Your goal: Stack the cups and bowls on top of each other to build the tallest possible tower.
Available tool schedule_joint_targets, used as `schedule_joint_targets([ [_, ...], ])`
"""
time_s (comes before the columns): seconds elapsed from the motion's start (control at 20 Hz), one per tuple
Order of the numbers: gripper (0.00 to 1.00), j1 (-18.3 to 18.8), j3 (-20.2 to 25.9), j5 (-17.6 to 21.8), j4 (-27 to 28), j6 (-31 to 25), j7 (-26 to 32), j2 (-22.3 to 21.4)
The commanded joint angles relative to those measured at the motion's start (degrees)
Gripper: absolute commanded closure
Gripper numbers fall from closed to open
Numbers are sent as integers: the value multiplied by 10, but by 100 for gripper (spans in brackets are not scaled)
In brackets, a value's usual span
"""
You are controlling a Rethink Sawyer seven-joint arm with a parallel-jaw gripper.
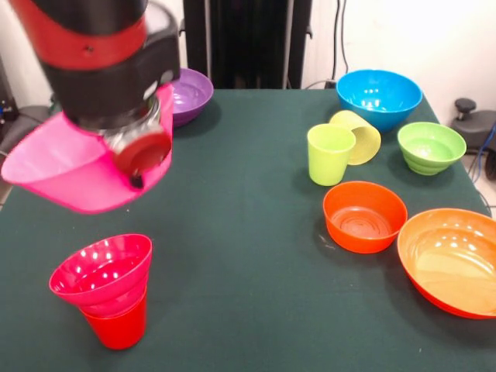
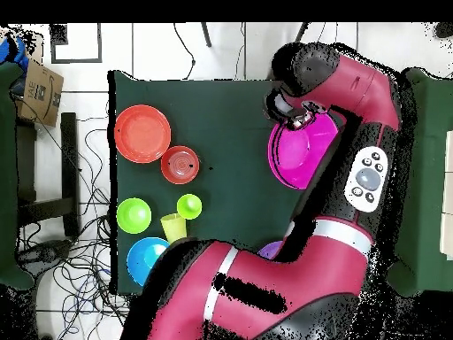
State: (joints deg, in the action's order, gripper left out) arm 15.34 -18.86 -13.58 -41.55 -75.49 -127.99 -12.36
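Note:
My gripper [image 1: 144,155] is shut on the rim of the large pink bowl [image 1: 62,174], which hangs tilted in the air at the left. Below and in front of it stands the tower: a small magenta bowl [image 1: 101,273] sitting in the upright red cup [image 1: 118,329]. In the overhead view the pink bowl [image 2: 305,152] hangs under the gripper [image 2: 296,115], and the tower is hidden. At the right are the lime green cup [image 1: 329,153], the pale yellow cup [image 1: 358,136] on its side, the ribbed green bowl [image 1: 431,147], the blue bowl [image 1: 380,97], the small orange bowl [image 1: 364,217] and the large orange bowl [image 1: 453,260].
The purple bowl [image 1: 190,94] sits at the back, left of centre, of the dark green table [image 1: 248,256], partly behind the arm. The large orange bowl reaches the table's right edge. A cardboard box [image 2: 40,88] and cables lie on the floor beyond the table.

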Motion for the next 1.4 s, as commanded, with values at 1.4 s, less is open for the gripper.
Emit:
schedule_joint_targets([
  [1.4, 100, -24, 24, 36, -33, 69, -36, 17],
])
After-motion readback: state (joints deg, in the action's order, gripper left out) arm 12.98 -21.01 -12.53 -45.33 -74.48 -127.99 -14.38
